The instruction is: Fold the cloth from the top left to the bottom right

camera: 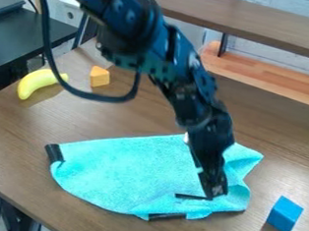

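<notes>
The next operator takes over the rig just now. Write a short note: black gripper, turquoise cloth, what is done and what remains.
Turquoise fabric cloth: on brown wooden table, creased at right.
Black two-finger gripper: at the cloth's lower right part; hold unclear.
Done: apparently part of the fold toward lower right.
Left: probably finish or check the fold, then withdraw.

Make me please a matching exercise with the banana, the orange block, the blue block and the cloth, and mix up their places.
1. Banana
2. Orange block
3. Blue block
4. Cloth

A. Under the claw
B. Just right of the banana in the picture
C. Nearest the black table
D. Right of the cloth in the picture

Pairs: 1-C, 2-B, 3-D, 4-A
</notes>
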You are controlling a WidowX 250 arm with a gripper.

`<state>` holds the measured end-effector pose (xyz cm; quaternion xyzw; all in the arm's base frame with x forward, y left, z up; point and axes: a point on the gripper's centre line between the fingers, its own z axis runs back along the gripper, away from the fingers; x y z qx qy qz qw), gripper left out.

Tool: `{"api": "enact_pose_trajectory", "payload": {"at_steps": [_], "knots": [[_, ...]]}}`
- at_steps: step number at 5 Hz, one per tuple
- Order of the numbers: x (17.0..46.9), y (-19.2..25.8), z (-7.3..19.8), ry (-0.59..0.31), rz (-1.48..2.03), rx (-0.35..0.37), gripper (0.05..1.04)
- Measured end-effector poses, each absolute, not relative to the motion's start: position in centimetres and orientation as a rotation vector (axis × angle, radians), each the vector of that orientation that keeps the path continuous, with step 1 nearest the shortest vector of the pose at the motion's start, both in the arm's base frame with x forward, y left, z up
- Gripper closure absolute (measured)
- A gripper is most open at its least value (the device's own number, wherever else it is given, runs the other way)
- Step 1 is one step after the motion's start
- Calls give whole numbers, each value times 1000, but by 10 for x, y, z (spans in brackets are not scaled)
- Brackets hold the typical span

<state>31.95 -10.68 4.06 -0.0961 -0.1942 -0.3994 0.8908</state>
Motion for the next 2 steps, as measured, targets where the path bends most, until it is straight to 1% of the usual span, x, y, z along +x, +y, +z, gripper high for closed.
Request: {"api": "enact_pose_trajectory", "payload": {"at_steps": [1, 2], "knots": [[331, -88, 56, -395, -829, -239, 83], [341, -55, 80, -429, -781, -157, 83]]}}
